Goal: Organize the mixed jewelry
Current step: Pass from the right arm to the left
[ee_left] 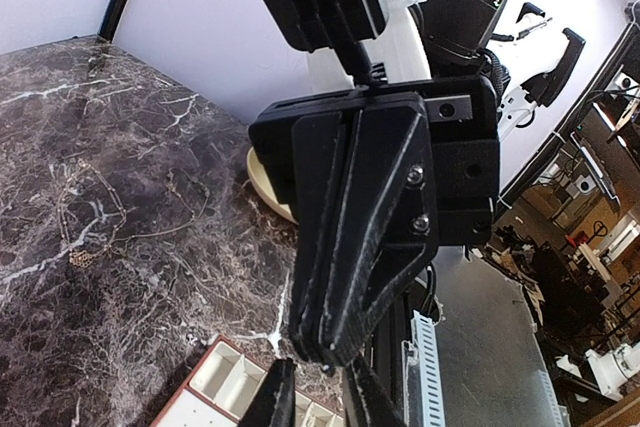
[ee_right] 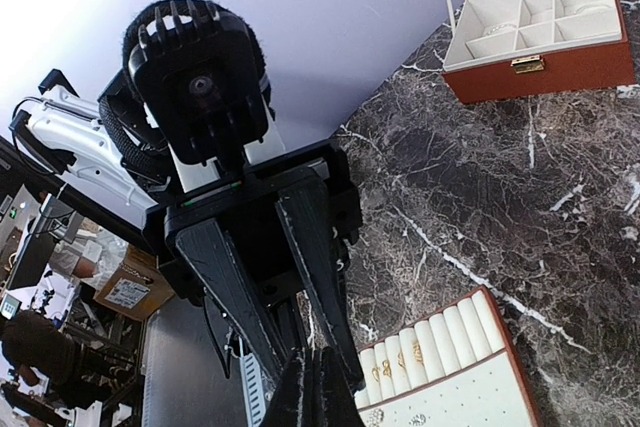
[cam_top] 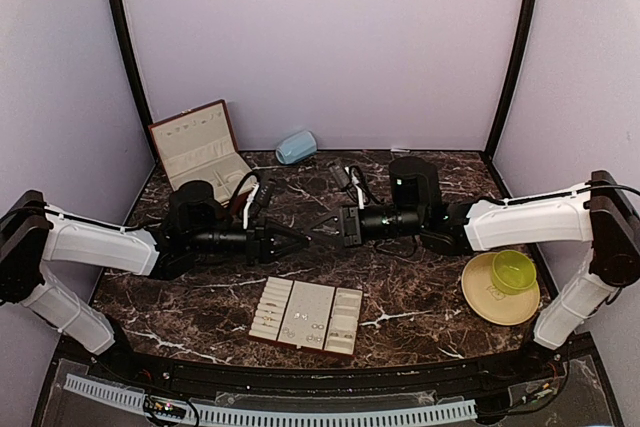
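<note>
The right gripper has its black jaws pressed flat together into one thin blade. Whether a tiny piece is nipped at the very tip cannot be told, as nothing shiny shows there in any view. The left gripper meets it tip to tip. Its jaws stand a little apart, one on each side of that blade's point, as the left wrist view shows, and they hold nothing visible.

Both grippers lie level along one line across the table, hanging above the far edge of the flat cream-lined jewelry tray. Any exchange therefore runs along that line, with the left jaws closing across the right tip.

The mixed small gold and silvery jewelry pieces that can be seen sit in the tray's slots and ring rolls, below the tips and towards the arms' bases. Both arms look about equally near to them.

Beyond the tray, to the far left, the red-brown hinged box stands open. A thin gold chain lies loose on the dark marble table, off the tray.

I judge the tips must stay aligned, because a piece this small would drop at any slip.
</note>
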Available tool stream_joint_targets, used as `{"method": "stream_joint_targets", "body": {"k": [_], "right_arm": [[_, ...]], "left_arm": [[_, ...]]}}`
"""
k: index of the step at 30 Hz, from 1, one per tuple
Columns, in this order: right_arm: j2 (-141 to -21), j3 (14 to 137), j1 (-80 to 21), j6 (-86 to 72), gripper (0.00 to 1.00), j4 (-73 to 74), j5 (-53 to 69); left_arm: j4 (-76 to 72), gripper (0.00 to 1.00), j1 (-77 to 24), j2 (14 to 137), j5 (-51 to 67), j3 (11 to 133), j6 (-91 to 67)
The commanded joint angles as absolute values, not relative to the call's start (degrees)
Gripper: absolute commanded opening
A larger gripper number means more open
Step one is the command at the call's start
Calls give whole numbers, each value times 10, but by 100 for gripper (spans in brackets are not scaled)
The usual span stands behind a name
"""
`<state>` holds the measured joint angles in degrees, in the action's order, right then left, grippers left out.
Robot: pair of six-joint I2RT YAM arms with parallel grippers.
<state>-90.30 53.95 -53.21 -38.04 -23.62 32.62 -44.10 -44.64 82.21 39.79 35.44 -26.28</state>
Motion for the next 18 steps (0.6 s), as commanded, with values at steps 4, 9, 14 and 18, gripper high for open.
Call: {"method": "stream_joint_targets", "body": {"k": [4, 9, 14, 18], "right_arm": [[-895, 537, -537, -384, 0, -261, 338], [-895, 537, -537, -385, 0, -261, 334], [-898, 535, -537, -388, 0, -262, 332], [-899, 533, -537, -397, 0, -269, 327]], "left_arm": [[-468, 15, -450, 823, 401, 347, -273], [-470, 9, -450, 820, 402, 343, -276], [-479, 5, -450, 822, 403, 339, -283], [-486, 0, -450, 822, 405, 335, -289]]}}
